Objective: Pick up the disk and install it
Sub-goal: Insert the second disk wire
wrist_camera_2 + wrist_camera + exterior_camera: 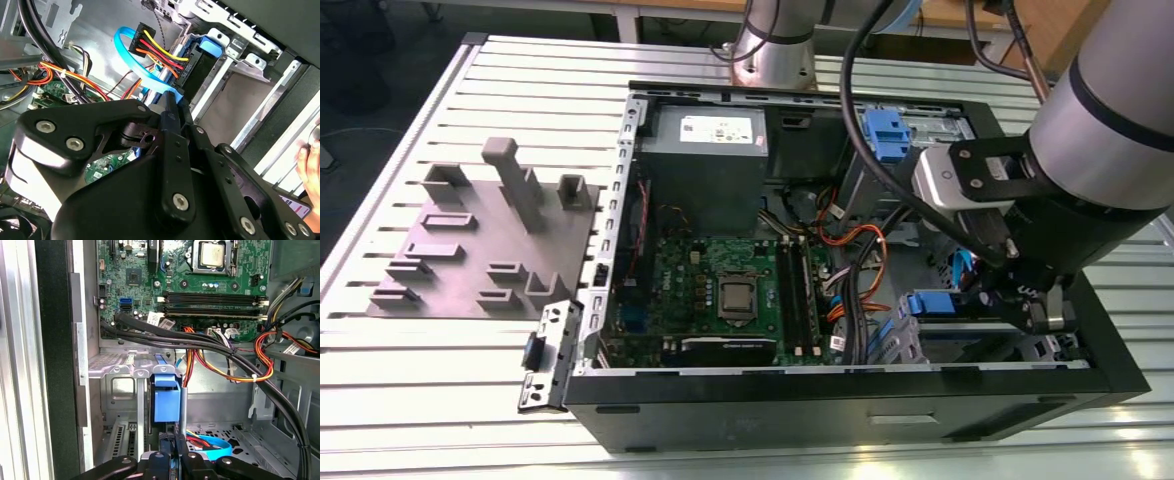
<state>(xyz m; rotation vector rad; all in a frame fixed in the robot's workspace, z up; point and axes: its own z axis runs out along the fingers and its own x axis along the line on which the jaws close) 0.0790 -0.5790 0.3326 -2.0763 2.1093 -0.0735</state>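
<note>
seemingly mid-install, the gripper [170,452] pinches the disk [166,402] on edge, high in the case's [854,385] drive bay [120,371]; next it needs a straight, careful push to seat.

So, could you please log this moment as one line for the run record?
gripper: near the top opening of the computer case | disk: standing on edge in the drive bay, at the fingertips | motherboard: untouched

Green motherboard [720,290]; black computer case [854,400]; blue disk bracket [166,402]; light-blue flat cable [135,60]; red, orange, yellow, black wire bundle [160,52]; black gripper [170,125]; grey fixture plate [467,250]; silver slatted table [440,400].
</note>
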